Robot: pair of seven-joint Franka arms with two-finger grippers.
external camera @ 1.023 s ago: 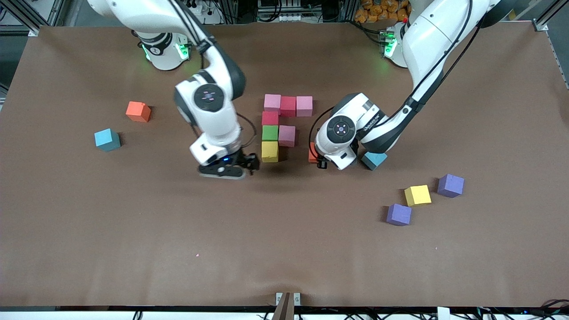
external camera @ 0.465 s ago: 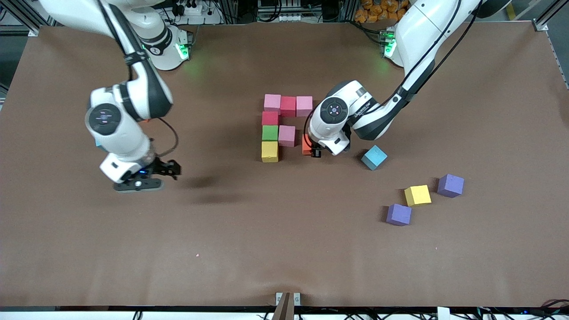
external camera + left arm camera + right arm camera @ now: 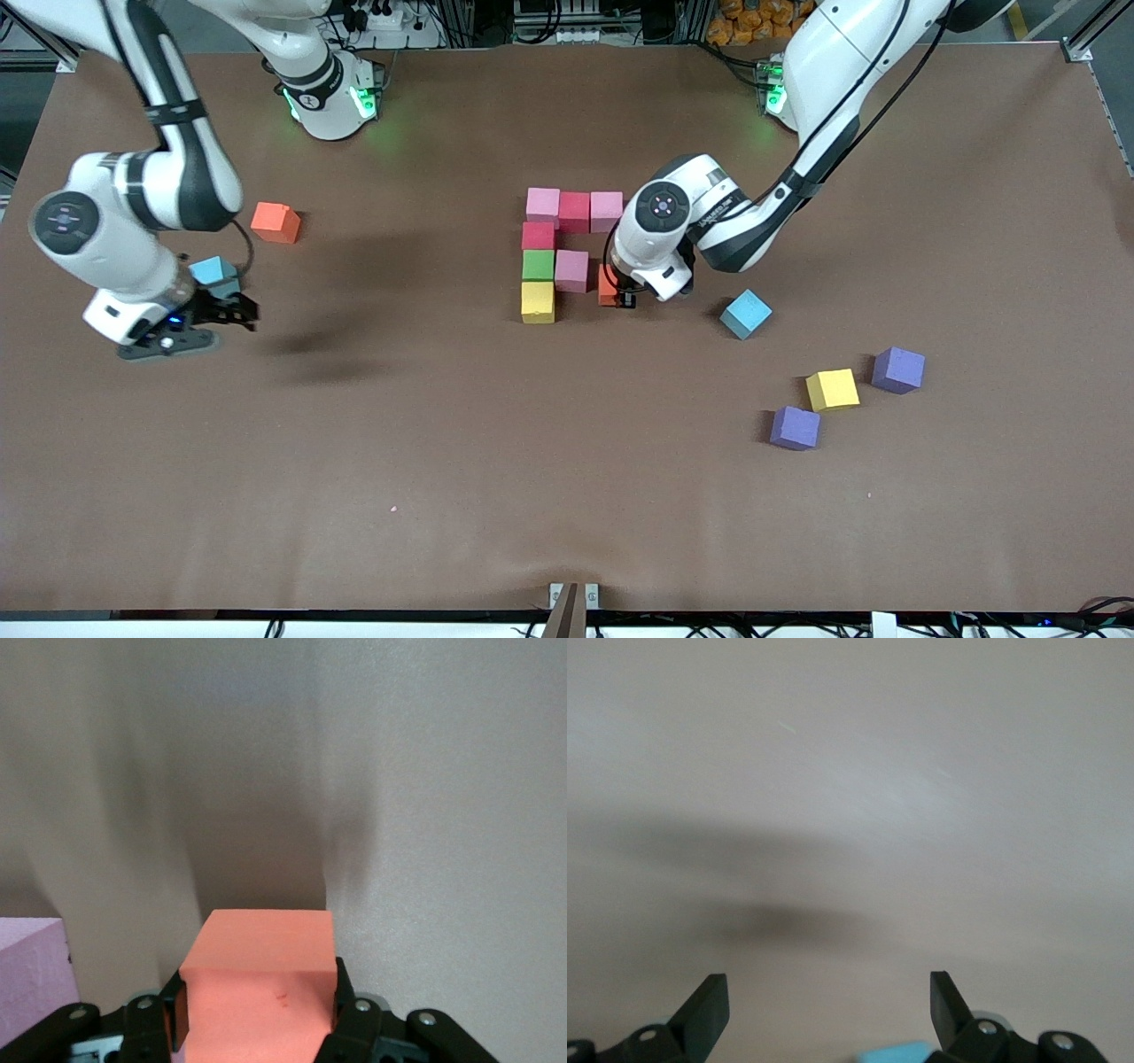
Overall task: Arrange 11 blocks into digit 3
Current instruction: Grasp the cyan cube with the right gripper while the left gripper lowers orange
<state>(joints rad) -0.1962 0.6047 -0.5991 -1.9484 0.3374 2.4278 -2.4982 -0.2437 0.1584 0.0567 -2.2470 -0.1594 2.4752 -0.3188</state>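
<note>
Several blocks form a partial figure: pink [image 3: 542, 204], red [image 3: 574, 211] and pink [image 3: 607, 211] in a row, then a column of red [image 3: 538, 236], green [image 3: 538, 264] and yellow [image 3: 538, 301]. Another pink block [image 3: 571, 270] [image 3: 31, 970] sits beside the green one. My left gripper [image 3: 617, 292] [image 3: 257, 1014] is shut on an orange block [image 3: 607, 285] [image 3: 261, 966], close beside that pink block toward the left arm's end. My right gripper [image 3: 229, 312] [image 3: 828, 1010] is open and empty, next to a light blue block [image 3: 211, 268] [image 3: 899, 1052].
Loose blocks lie on the brown table [image 3: 496, 461]: an orange one [image 3: 275, 222] near the right arm's end, and a light blue [image 3: 745, 314], a yellow [image 3: 832, 389] and two purple ones [image 3: 897, 369] [image 3: 795, 428] toward the left arm's end.
My right arm swung away from the figure to the right arm's end, still moving near the light blue block. My left gripper carried the orange block closer to the figure's pink block.
</note>
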